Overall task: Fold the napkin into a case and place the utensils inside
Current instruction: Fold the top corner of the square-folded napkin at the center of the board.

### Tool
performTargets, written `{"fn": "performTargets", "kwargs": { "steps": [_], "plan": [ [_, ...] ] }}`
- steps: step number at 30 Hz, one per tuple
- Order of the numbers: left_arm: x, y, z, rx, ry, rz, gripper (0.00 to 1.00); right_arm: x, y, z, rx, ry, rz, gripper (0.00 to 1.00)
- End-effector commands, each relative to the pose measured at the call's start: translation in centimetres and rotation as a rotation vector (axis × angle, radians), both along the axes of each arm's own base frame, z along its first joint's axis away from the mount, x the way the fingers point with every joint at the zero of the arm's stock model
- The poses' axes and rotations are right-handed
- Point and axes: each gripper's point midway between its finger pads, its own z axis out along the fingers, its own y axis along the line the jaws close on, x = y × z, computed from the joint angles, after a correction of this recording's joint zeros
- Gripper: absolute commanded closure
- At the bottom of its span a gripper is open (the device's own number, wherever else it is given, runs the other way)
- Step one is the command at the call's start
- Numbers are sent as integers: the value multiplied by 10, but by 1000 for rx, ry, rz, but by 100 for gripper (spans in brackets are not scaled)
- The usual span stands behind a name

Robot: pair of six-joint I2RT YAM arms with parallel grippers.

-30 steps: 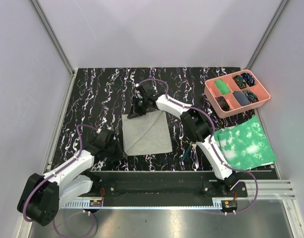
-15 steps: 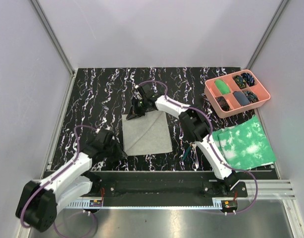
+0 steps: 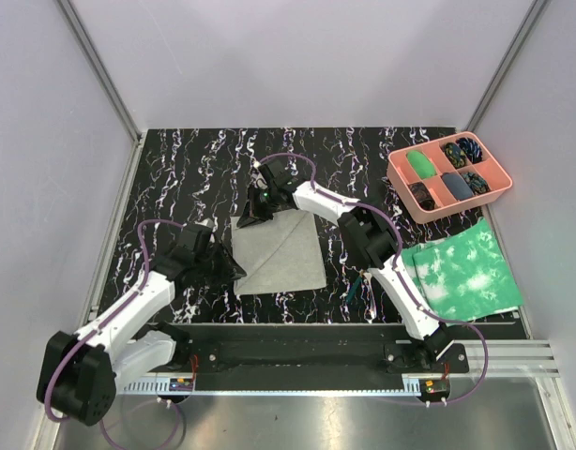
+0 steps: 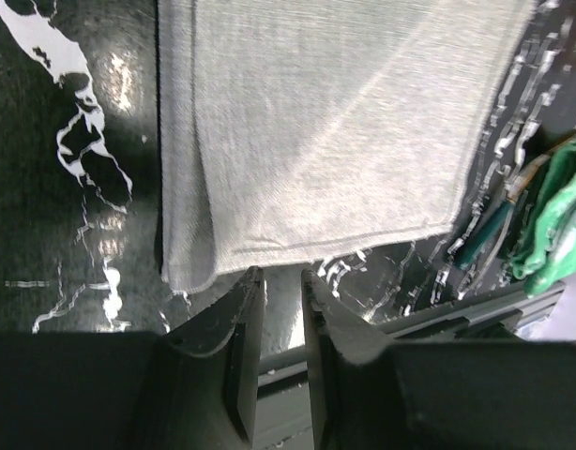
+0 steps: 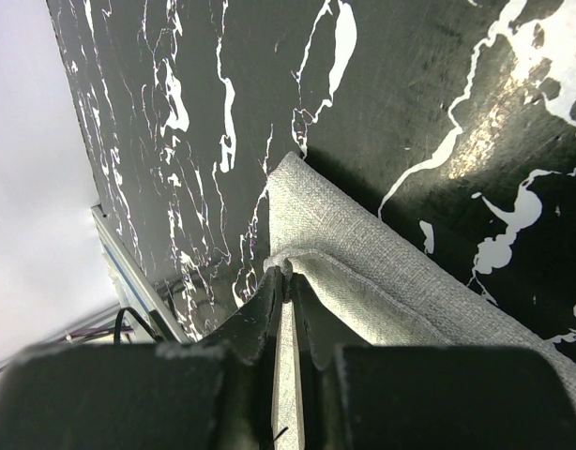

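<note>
The black marbled table bears a grey napkin, pink tray, green sheet and, apparently, utensils.

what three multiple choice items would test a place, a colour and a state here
1. Where is the pink compartmented plastic tray? A near left B far right C centre
2. What colour is the soft cloth napkin in the right gripper? A grey B green C pink
3. The left gripper is: A shut on cloth B hidden C open, empty
1 B, far right corner of the black marbled table; 2 A, grey cloth pinched there; 3 C, bare gap between jaws.
</note>
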Motion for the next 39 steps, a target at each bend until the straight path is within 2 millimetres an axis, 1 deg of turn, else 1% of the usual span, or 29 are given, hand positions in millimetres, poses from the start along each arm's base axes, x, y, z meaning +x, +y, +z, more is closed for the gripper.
{"fn": "performTargets", "kwargs": {
  "steps": [1,3,7,12,20,28,30,31,33,35,36,38,39],
  "plan": [
    [20,-11,9,-40,-57,-41,75,-2,11,26,54,-38,26,89],
    [23,-9,3,-32,-57,-32,75,-3,12,26,59,-39,31,88],
    [18,-6,-12,-26,-24,-27,75,-2,14,24,61,-32,31,86],
    [15,-2,-22,-13,-7,-16,75,0,15,22,59,-34,26,84],
    [13,3,-29,13,4,-16,75,11,16,24,59,-39,0,83],
    [14,6,-26,20,-2,-13,75,16,14,15,45,-27,-10,82],
    [14,6,-26,21,-1,-16,75,16,14,14,45,-25,-5,79],
    [14,6,-26,22,-2,-17,75,16,13,15,43,-21,-8,75],
    [14,5,-26,14,2,-24,75,15,12,17,41,-27,-2,73],
    [16,2,-20,0,-11,-30,75,13,10,18,31,-27,3,66],
    [15,0,-17,-15,-15,-35,75,14,8,24,27,-46,4,63],
    [17,-3,-6,-32,-33,-44,74,13,0,26,6,-45,-1,57],
    [18,-5,-2,-45,-41,-52,74,16,-3,41,5,-82,-4,55]
  ]
}}
